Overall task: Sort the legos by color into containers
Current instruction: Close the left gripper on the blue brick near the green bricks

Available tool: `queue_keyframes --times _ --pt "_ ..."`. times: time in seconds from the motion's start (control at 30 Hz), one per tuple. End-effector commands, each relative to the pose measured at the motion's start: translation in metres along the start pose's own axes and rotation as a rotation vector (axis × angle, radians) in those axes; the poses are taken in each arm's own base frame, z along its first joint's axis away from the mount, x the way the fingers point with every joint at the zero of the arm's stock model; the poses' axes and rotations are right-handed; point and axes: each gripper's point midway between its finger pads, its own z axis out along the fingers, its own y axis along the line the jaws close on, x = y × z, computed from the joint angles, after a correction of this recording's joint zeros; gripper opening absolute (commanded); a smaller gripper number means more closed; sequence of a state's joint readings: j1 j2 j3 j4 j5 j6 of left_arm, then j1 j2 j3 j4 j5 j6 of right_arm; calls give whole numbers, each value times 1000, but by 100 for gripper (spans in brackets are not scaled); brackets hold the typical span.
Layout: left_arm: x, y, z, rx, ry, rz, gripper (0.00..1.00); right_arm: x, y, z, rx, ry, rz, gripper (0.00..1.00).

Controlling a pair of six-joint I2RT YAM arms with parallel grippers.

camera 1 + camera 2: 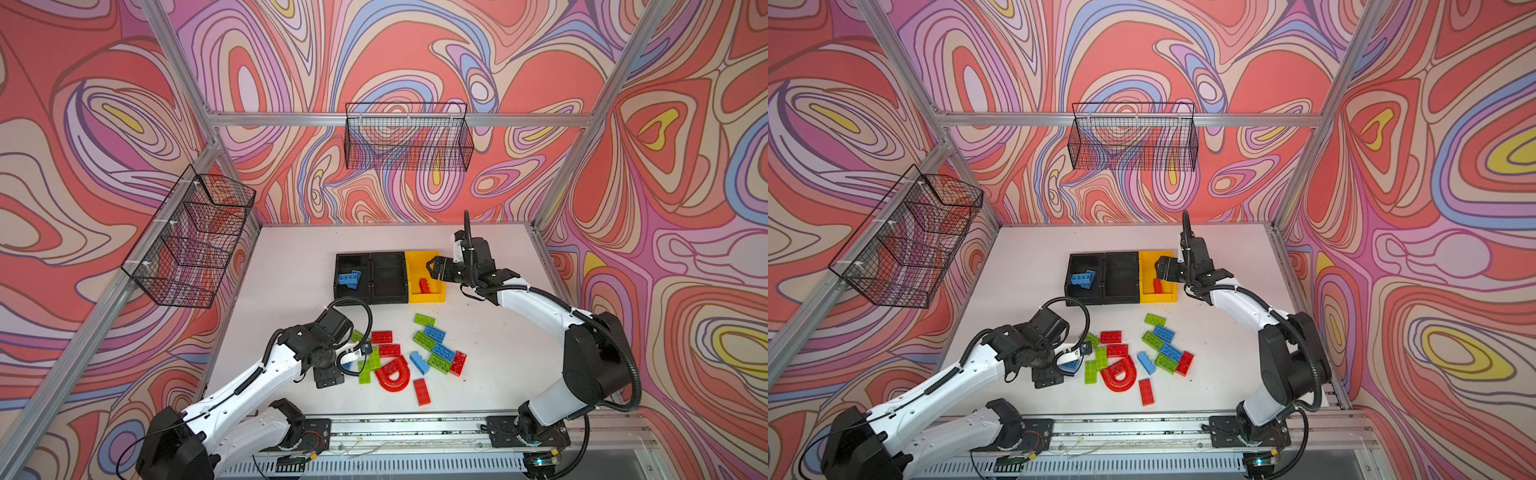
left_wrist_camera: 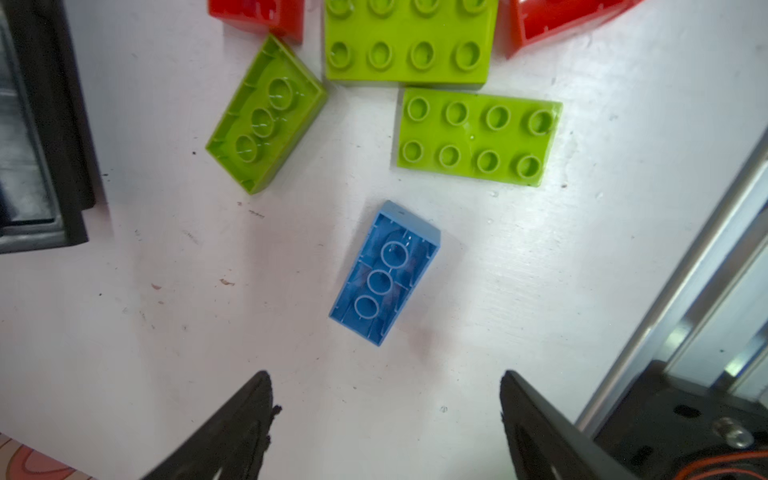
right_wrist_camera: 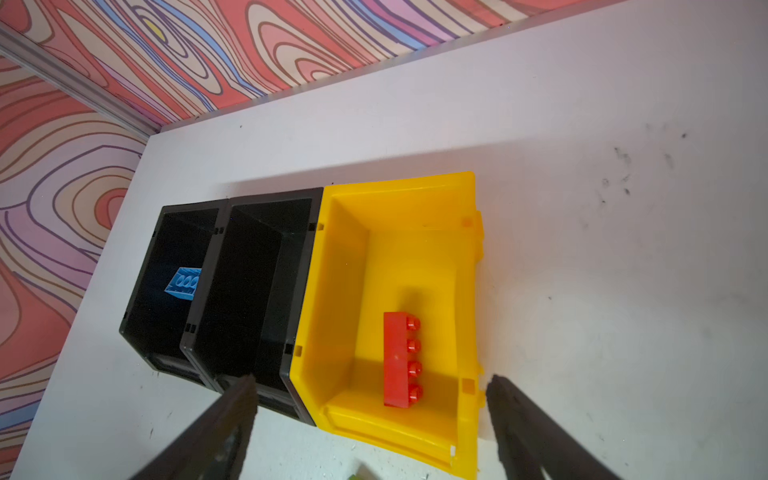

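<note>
Three containers stand in a row. The left black bin holds blue legos. The middle black bin looks empty. The yellow bin holds one red brick. My right gripper hangs open over the yellow bin's near end, holding nothing. Loose red, blue and green legos lie in front of the bins, with a red arch among them. My left gripper is open above the table, and an upside-down blue brick lies just ahead of its fingers.
Three green bricks and two red ones lie just beyond the blue brick. Black wire baskets hang on the left wall and the back wall. An aluminium rail runs along the table's front.
</note>
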State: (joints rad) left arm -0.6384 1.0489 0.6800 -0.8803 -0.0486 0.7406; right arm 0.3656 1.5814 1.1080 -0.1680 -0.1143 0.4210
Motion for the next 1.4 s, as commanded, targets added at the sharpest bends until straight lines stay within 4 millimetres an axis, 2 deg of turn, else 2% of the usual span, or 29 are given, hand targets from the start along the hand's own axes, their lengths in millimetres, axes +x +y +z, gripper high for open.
queue_keyframes --times 0.0,0.17,0.37,0.5,0.7,0.8,0.9,1.0,1.13,1.23,1.37 --pt "-7 0 10 -4 -3 91 89 -11 -4 -16 15 -38 -15 92" --pt "-9 12 27 -72 33 120 89 -15 -5 -21 11 -44 -18 91" --pt "-7 10 50 -70 67 173 88 -11 -10 -23 9 -36 -11 89" --pt "-8 8 61 -51 79 163 83 -9 -11 -25 -4 -39 -1 88" --pt "-11 14 66 -49 118 121 51 -4 -19 -28 0 -34 14 87" --pt "-11 14 65 -39 125 106 39 -2 -24 -29 8 -30 17 86" --pt "-16 16 58 -49 95 61 35 0 -27 -29 12 -24 19 86" --pt "-25 16 49 -63 13 -4 34 13 -37 -23 53 16 9 85" --pt "-27 21 38 -117 -56 -59 30 30 -46 -23 86 75 -16 83" --pt "-38 45 17 -178 -147 -192 29 37 -31 -30 22 103 -99 82" --pt "-52 102 -24 -241 -308 -505 29 54 -4 -37 -11 157 -263 83"
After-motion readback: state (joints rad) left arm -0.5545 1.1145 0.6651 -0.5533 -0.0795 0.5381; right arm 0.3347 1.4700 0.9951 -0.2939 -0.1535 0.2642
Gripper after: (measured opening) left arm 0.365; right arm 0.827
